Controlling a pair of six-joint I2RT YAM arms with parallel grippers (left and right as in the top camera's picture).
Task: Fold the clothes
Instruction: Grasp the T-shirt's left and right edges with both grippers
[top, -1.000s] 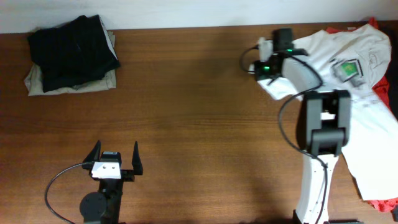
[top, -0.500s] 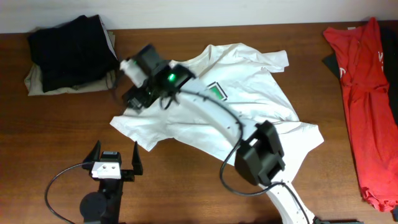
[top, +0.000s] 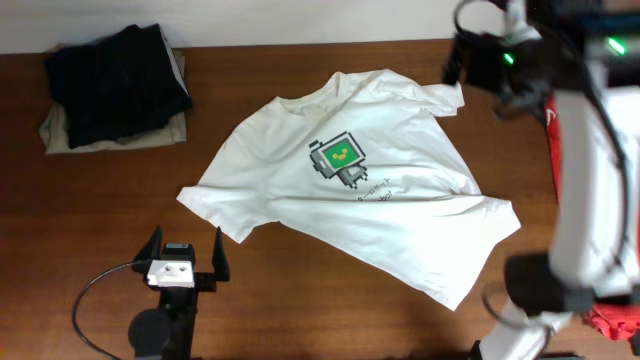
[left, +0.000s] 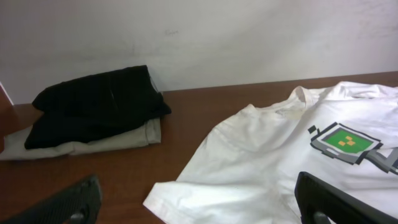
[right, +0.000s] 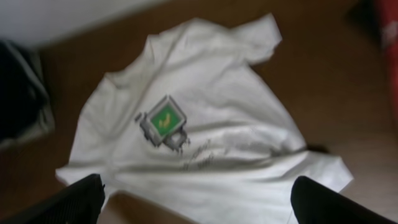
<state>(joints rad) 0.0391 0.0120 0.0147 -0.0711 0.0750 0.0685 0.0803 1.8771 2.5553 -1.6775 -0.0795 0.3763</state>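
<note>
The white T-shirt (top: 340, 200) is spread print-up across the middle of the tabletop (top: 300, 300), but it is laid askew, with the collar toward 11 o'clock, the hem toward 5 o'clock and creases across the lower half. Any fold made before it is squared and smoothed is therefore likely to be set crooked. The left claw (top: 185, 247), parked at 7 o'clock, and the right claw (right: 196, 186), raised near 1 o'clock, are both seen with fingers apart and nothing held. If only one layer is pinched, or the red shirt (top: 612, 322) at 4 o'clock is snagged, the cloth could be dragged out of shape.
</note>
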